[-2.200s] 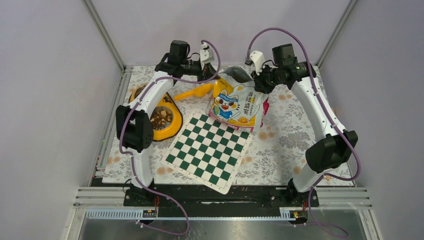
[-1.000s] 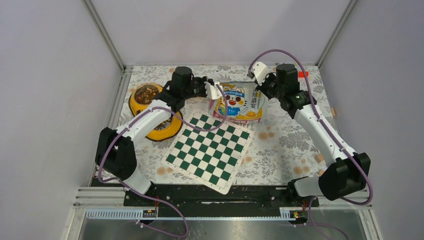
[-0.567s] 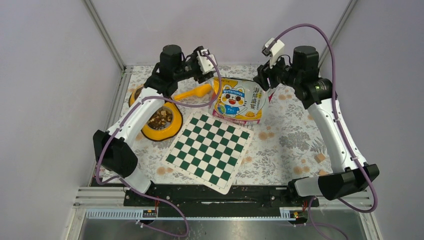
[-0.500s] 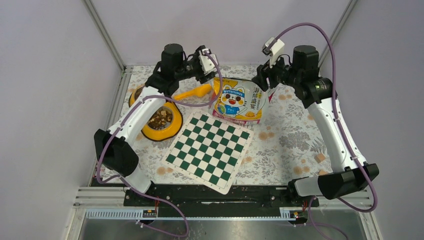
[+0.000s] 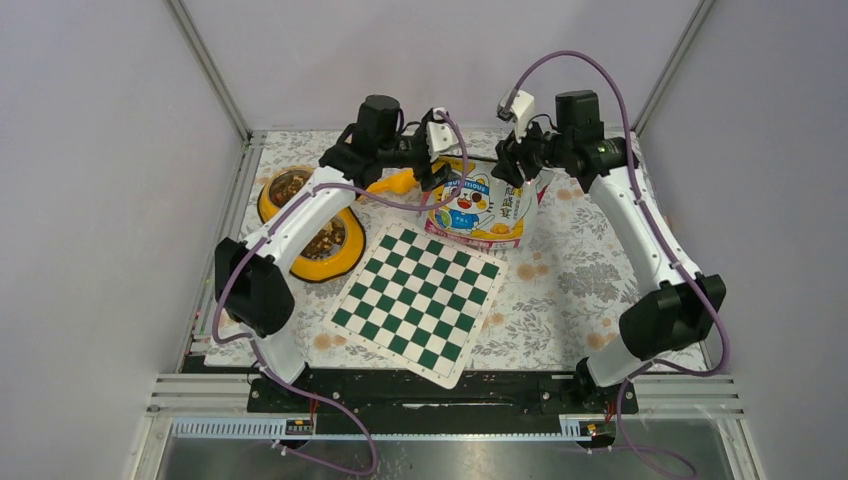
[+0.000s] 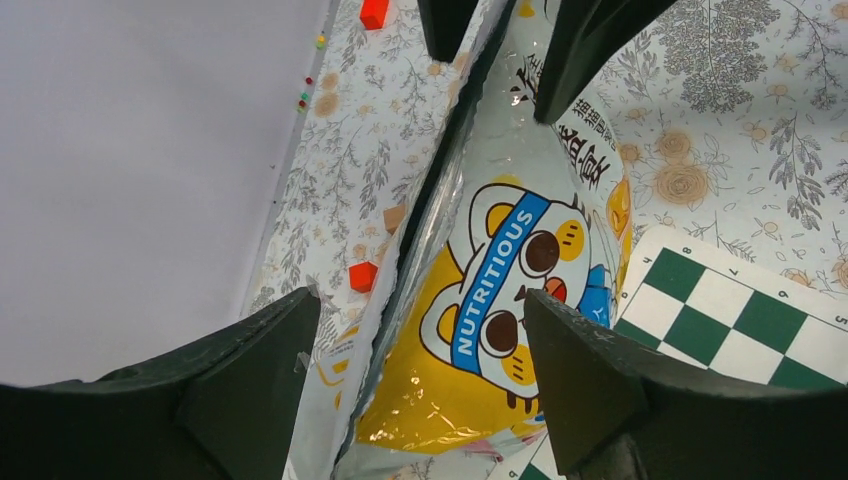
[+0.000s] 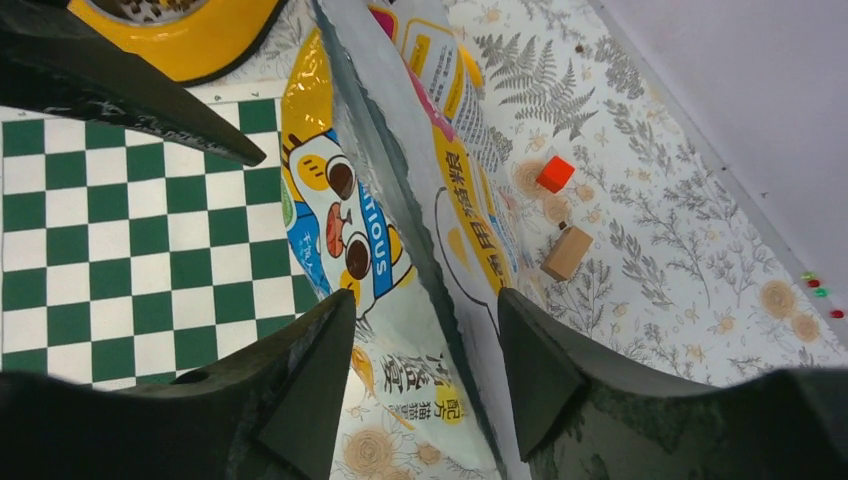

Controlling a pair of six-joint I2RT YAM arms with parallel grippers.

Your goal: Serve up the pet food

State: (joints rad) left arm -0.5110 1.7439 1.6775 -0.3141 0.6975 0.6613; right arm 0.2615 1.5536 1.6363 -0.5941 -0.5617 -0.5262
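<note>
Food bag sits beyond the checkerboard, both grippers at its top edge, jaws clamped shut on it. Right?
Not clamped. The food bag does sit beyond the checkerboard, with the left gripper and right gripper at its top edge, but both wrist views show the jaws open, astride that edge.

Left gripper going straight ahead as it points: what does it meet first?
Most likely the pet food bag, whose upper edge lies between the left gripper's open fingers; depth is unclear.
</note>
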